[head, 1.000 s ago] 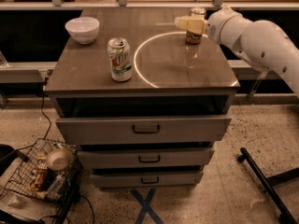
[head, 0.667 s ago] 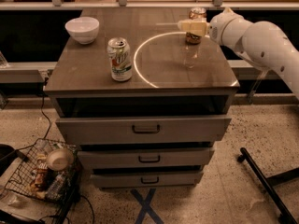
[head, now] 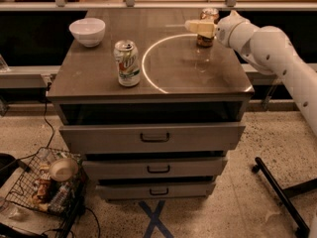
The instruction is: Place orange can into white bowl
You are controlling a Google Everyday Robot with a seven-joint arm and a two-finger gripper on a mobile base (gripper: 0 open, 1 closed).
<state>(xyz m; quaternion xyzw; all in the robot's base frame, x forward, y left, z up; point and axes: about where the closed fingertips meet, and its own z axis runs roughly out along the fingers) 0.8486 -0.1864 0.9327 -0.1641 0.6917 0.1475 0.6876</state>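
Status: gripper is at the orange can, far right corner of the tabletop, at about mid-can height. It's not clamped on the can, only alongside. Can looks upright w/ its base on the tabletop, so we'd say not lifted yet. White bowl sits at the far left corner, well apart. 7UP can stands between, nearer the bowl. Left: grasp, lift, carry across the far edge, drop in bowl. We'd call it early stage.

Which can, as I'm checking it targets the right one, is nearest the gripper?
The orange can at the back right, with the gripper right at it. The white and green 7UP can stands apart, further front and left.
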